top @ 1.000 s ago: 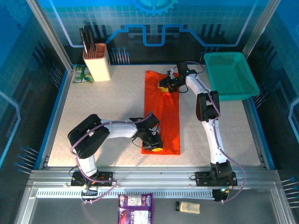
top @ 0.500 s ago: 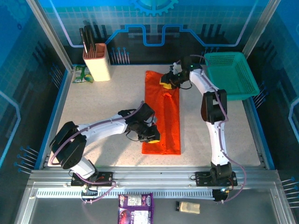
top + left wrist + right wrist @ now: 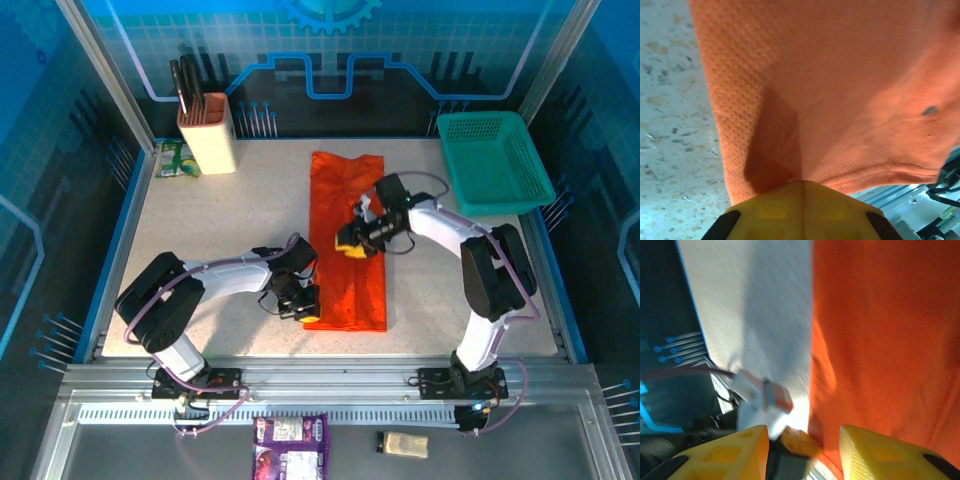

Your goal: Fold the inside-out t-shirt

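Tightly, left tool (image 3: 309, 316) pinching t-shirt (image 3: 342, 190) corner, right tool (image 3: 350, 244) above

Orange t-shirt (image 3: 335, 190), long narrow folded strip

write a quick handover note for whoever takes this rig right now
Left hand: shut, pinching the near left corner of the inside-out t-shirt.
Right hand: open, low over the shirt's middle; no grip that I can make out.
Shirt: a long narrow strip lying flat down the middle of the table, far to near.
Done: it looks already folded lengthwise.
Left: probably bring the near end over toward the far end, then smooth it.
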You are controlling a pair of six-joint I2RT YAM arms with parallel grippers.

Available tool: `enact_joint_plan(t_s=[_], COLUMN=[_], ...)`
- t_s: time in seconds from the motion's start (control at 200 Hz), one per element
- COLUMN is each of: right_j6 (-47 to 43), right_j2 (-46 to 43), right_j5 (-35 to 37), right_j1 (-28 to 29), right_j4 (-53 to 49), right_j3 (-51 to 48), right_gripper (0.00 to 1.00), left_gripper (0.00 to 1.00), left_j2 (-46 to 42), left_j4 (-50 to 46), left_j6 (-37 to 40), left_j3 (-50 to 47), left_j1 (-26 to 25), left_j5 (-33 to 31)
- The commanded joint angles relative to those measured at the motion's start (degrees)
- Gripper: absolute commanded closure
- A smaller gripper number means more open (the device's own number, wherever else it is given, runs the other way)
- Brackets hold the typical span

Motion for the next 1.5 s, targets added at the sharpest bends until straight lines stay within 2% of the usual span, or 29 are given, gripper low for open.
enact_joint_plan(t_s=[0.0,0.235,0.375,0.58,0.67,0.831,1.006,1.206,1.336,1.421,1.496], right_j6=[3.97,11.59,13.96,11.71,12.2,10.05,7.69,4.03,1.88,1.58,0.63], right_j2=[-6.3,-11.65,-10.43,-3.33,-5.46,-12.88,-14.36,-6.42,0.39,5.59,8.96], right_j5=[-1.34,-1.42,-3.97,1.07,0.61,2.01,4.41,3.75,0.11,-4.19,-5.03], right_j1=[2.97,8.72,10.46,10.5,10.57,10.57,9.1,2.95,-1.07,-2.39,-2.99], right_j4=[6.12,16.49,23.91,22.13,22.41,14.71,9.49,9.99,11.57,13.8,13.5], right_j3=[-7.08,-22.75,-28.26,-31.71,-31.78,-26.51,-21.27,-11.11,-4.15,-0.58,2.41], right_gripper=[0.57,0.6,0.61,0.65,0.66,0.64,0.63,0.62,0.62,0.62,0.62], left_gripper=[0.93,0.93,0.93,0.92,0.9,0.88,0.88,0.9,0.9,0.9,0.9], left_j2=[0.42,-0.39,-0.38,-1.68,-3.48,-7.53,-7.74,-3.23,-2.01,-1.53,-1.69], left_j4=[1.1,2.74,3.32,3.42,2.22,2.21,-0.86,-0.03,1.31,1.68,1.73], left_j6=[1.21,-0.53,-1.28,-2.08,-1.98,-3.53,-2.12,-0.14,0.29,0.31,0.14], left_j3=[-1.61,-4.04,-5.09,-6.65,-6.18,-4.45,-1.67,-3.03,-5.64,-6.42,-6.63], left_j1=[0.35,0.35,0.36,0.5,0.79,0.75,0.71,0.53,0.5,0.49,0.48], left_j5=[0.46,0.62,0.54,0.87,1.05,2.56,1.14,1.71,1.82,1.65,1.53])
